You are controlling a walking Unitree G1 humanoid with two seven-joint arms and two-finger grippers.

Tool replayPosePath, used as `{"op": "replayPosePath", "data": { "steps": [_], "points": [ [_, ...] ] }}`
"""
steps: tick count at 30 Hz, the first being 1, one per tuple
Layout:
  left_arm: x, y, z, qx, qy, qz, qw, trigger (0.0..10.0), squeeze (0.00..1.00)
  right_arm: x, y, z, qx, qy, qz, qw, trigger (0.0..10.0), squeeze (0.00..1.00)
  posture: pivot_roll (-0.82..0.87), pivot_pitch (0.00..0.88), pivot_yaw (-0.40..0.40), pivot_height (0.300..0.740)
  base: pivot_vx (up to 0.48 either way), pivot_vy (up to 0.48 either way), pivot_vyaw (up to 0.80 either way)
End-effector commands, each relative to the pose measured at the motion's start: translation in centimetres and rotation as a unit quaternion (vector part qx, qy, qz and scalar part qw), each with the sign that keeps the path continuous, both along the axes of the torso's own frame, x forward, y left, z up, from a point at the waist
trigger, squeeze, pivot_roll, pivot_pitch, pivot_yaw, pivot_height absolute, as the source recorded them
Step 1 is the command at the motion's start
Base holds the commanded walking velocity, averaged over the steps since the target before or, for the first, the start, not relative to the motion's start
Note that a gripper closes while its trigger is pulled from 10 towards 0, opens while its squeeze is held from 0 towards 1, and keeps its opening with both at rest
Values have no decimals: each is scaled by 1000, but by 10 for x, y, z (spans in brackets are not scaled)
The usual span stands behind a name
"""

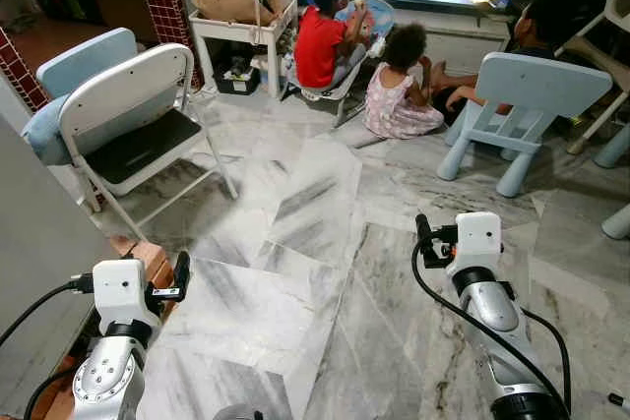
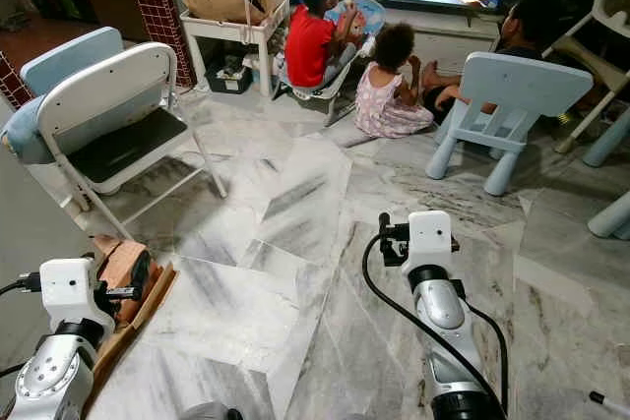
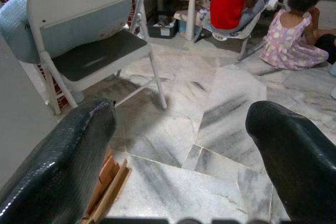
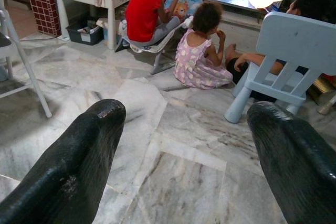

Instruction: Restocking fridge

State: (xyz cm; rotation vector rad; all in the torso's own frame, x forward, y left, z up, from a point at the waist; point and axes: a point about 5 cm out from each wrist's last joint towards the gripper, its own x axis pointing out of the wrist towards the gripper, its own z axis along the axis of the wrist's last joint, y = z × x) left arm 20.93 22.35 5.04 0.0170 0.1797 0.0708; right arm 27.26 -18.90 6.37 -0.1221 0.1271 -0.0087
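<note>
Both arms are held low in front of me over a marble floor (image 1: 315,233). My left gripper (image 1: 181,270) is open and holds nothing; in the left wrist view its fingers (image 3: 63,156) stand wide apart above the floor. My right gripper (image 1: 423,235) is also open and holds nothing, and its fingers (image 4: 79,156) frame bare floor in the right wrist view. A flat cardboard tray with brown items (image 2: 133,277) lies on the floor beside my left arm. A plain grey surface (image 1: 30,243) rises along my left edge.
A white folding chair (image 1: 138,115) stands ahead on the left, with a pale blue chair (image 1: 84,56) behind it. A blue child's chair (image 1: 536,95) is ahead on the right. Three people (image 1: 399,95) sit far ahead by a screen. A white table with a paper bag (image 1: 241,7) stands at the back.
</note>
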Motion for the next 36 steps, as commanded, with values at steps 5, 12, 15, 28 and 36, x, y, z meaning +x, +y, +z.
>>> {"op": "replayPosePath", "data": {
  "steps": [5, 12, 15, 28, 36],
  "points": [
    [-2, -5, 75, -12, -114, 48, 992, 10000, 0, 37, 56, 62, 78, -30, 130, 988, 10000, 0, 67, 0, -36, 740, 0, 0, 0],
    [-1, 1, 69, 12, -109, 38, 993, 10000, 0, 32, 33, 56, 40, -39, 97, 994, 10000, 0, 81, 0, -45, 740, 0, 0, 0],
    [1, -1, 78, 20, -108, 40, 993, 10000, 0, 32, 33, 54, 52, -19, 93, 994, 10000, 0, 95, 0, -49, 740, 0, 0, 0],
    [22, 0, 74, 22, -86, -8, 996, 10000, 0, 10, 20, 34, 20, 20, 24, 999, 10000, 0, -7, 0, 63, 740, 0, 0, 0],
    [8, -2, 55, 42, -52, -12, 998, 10000, 0, -1, 27, 24, 16, 25, 39, 999, 10000, 0, -13, 0, 48, 740, 0, 0, 0]
  ]
}}
